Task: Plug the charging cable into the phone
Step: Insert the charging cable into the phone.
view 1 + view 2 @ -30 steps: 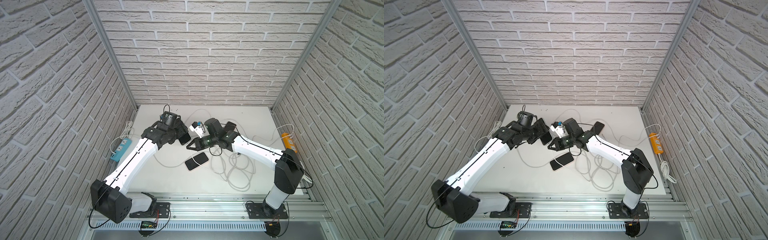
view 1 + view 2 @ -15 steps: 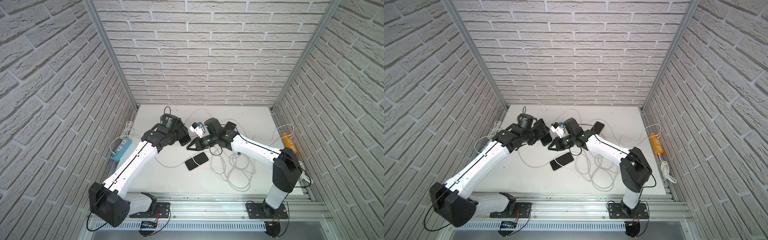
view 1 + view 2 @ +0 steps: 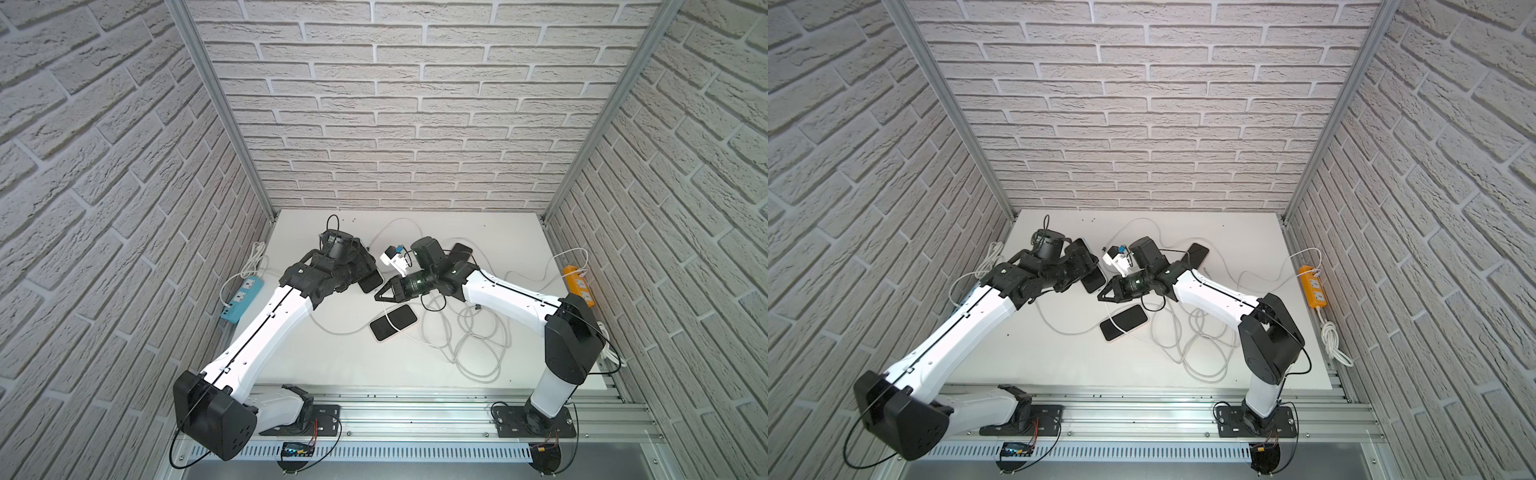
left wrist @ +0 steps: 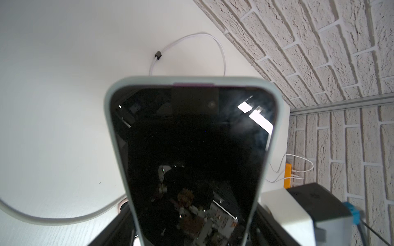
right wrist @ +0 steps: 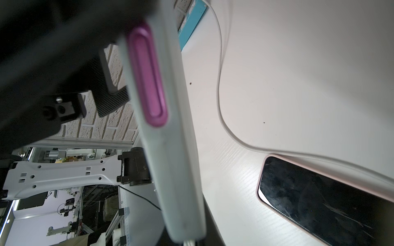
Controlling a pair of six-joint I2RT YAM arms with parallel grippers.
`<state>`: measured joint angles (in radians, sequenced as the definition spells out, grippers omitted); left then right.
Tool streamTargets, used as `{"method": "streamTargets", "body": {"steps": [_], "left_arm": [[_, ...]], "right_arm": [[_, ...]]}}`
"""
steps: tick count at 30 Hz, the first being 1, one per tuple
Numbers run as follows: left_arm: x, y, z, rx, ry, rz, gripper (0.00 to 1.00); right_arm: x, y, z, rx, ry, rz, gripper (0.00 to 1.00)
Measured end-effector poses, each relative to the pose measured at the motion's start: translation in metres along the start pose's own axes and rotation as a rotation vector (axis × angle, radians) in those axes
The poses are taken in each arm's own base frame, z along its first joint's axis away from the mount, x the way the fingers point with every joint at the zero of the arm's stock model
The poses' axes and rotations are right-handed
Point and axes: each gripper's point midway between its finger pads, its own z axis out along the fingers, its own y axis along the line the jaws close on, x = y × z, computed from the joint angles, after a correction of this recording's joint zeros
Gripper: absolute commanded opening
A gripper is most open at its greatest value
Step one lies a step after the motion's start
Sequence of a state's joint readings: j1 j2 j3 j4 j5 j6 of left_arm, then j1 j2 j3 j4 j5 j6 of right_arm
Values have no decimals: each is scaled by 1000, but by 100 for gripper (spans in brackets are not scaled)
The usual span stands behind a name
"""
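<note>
My left gripper [image 4: 191,225] is shut on the phone [image 4: 191,149], dark-screened in a pale grey case, and holds it above the table. In both top views this phone [image 3: 370,281] [image 3: 1093,282] hangs between the two arms. My right gripper [image 3: 380,296] [image 3: 1102,296] is shut right against the phone's free end. The right wrist view has the phone's edge [image 5: 170,149] with a purple side button. The white plug of the charging cable [image 5: 188,241] sits against the phone's end between my dark fingers. Whether the plug is in the port is hidden.
A second phone in a pink case [image 3: 393,322] [image 5: 319,202] lies screen up under the grippers, a white cable [image 5: 219,85] running along its edge. A third phone [image 3: 461,251] lies behind. Loose cable loops [image 3: 469,332] cover the right middle. Blue power strip [image 3: 242,300] left, orange one [image 3: 577,282] right.
The left arm has shifted slightly at its base. Both grippers keep their holds and stay where they were.
</note>
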<state>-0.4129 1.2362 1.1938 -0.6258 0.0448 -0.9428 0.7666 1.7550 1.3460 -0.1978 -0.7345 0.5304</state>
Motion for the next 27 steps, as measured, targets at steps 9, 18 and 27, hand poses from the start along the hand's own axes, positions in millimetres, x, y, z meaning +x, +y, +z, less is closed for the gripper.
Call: {"method": "streamTargets", "body": {"steps": [9, 18, 27], "left_arm": [[5, -3, -2, 22, 21, 2, 0], [9, -1, 1, 15, 37, 3, 0], [15, -2, 8, 17, 80, 10, 0]], "right_arm": [[-2, -12, -4, 0, -15, -16, 3], [4, -11, -3, -27, 2, -52, 3], [10, -15, -5, -17, 11, -111, 3]]}}
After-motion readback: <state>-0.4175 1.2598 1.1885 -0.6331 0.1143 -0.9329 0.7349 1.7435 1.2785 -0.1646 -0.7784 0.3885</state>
